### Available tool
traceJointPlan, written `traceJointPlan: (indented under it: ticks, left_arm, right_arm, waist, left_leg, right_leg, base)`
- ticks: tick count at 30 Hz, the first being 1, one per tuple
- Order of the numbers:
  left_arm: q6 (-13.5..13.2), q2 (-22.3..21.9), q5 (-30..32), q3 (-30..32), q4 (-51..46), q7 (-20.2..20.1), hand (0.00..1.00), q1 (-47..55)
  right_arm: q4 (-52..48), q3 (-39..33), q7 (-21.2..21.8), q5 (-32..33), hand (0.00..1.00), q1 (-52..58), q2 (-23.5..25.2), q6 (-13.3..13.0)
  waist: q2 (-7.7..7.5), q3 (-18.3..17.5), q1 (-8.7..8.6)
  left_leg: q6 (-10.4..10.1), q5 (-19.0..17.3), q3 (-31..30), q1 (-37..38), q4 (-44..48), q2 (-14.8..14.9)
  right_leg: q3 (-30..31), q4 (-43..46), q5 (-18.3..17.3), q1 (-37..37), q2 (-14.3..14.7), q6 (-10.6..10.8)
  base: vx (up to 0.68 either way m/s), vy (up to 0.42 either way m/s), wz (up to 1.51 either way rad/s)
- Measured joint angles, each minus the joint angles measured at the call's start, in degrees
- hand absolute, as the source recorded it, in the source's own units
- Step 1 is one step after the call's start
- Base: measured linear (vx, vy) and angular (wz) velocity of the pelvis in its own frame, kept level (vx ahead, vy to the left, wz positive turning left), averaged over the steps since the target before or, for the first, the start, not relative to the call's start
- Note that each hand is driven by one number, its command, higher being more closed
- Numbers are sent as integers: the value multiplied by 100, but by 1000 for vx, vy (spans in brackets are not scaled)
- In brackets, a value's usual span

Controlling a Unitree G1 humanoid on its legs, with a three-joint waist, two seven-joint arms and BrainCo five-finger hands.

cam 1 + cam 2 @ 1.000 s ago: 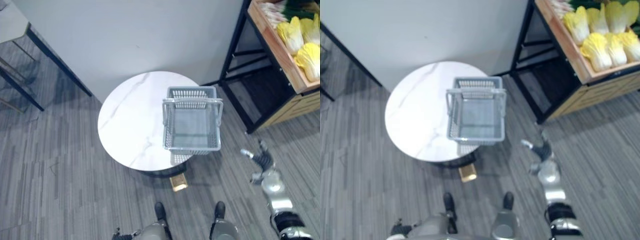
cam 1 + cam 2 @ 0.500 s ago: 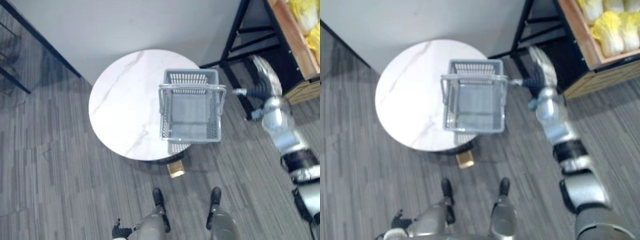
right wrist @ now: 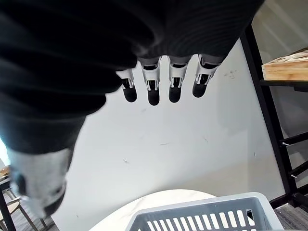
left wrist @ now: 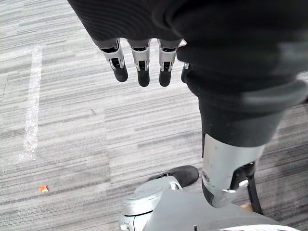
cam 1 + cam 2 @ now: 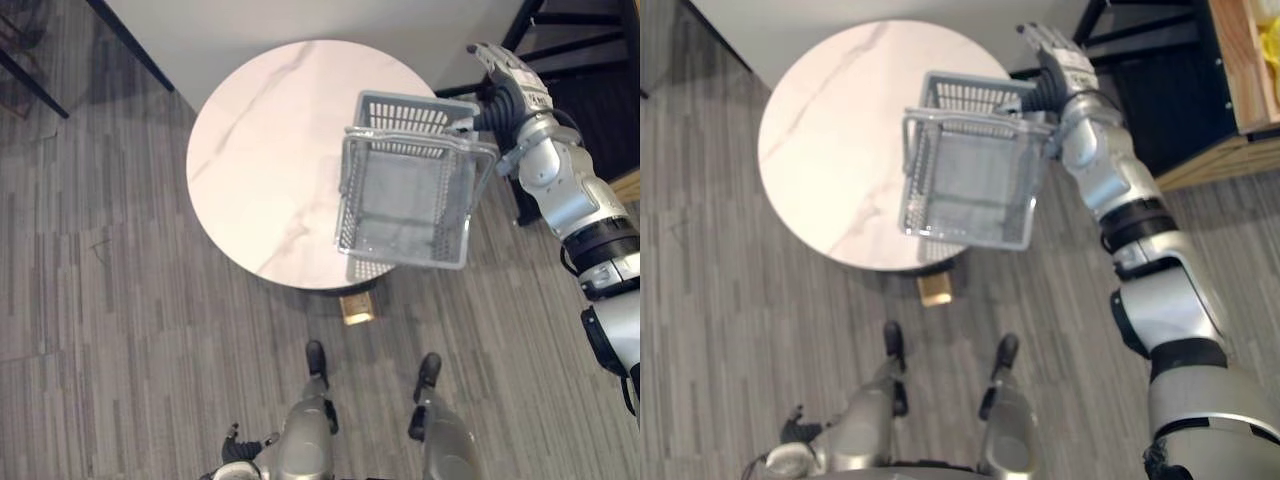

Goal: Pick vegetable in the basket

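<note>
Grey plastic basket [image 5: 410, 200] sat empty on the marble table [image 5: 260, 150]; the right hand [image 5: 1055, 55], fingers straight, holding nothing, hovered at its 1 o'clock corner. Yellow cabbage [image 5: 1272, 40] lay in the wooden crate [image 5: 1238, 70] at that hand's 3 o'clock, well apart; left hand [image 4: 139, 67] hung slack, farther off.

1. A round white marbled desk [image 5: 262, 160] stands before me on grey striped floor [image 5: 110, 330].
2. A brass-coloured block [image 5: 357, 308] lies below its near edge.
3. A white wall [image 3: 192, 144] rises behind its far edge.
4. A black rack [image 5: 1160, 90] carrying a wooden crate [image 5: 1237, 70] stands off its right edge.
</note>
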Motion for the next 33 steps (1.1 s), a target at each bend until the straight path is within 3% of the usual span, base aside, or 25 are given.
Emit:
traceJointPlan:
  ticks: [14,21,33]
  left_arm:
    - [9,16,1,-52,14,49,0,-201]
    - [5,24,1,-52,3,108,0,-255]
    - [2,49,1,-54,2,161,0,-286]
  right_arm:
    - [214,62,194,-1,0,3,355,99]
    - [223,78,198,-1,0,8,794,100]
    - [651,109,190,1,0,-19,946,156]
  waist:
    - [-79,50,15]
    - [-102,62,17]
    - [-149,126,40]
  left_leg:
    - [-19,82,-38,-83,-9,80]
    - [-17,85,-48,-102,12,78]
    - [-10,148,-233,-336,4,69]
  right_leg:
    - [-12,7,26,-66,78,-35]
    - [-29,1,26,-71,74,-36]
    - [-216,4,26,-169,58,-35]
  base:
    - [0,0,0]
    - [25,-4,1]
    - [17,-6,7]
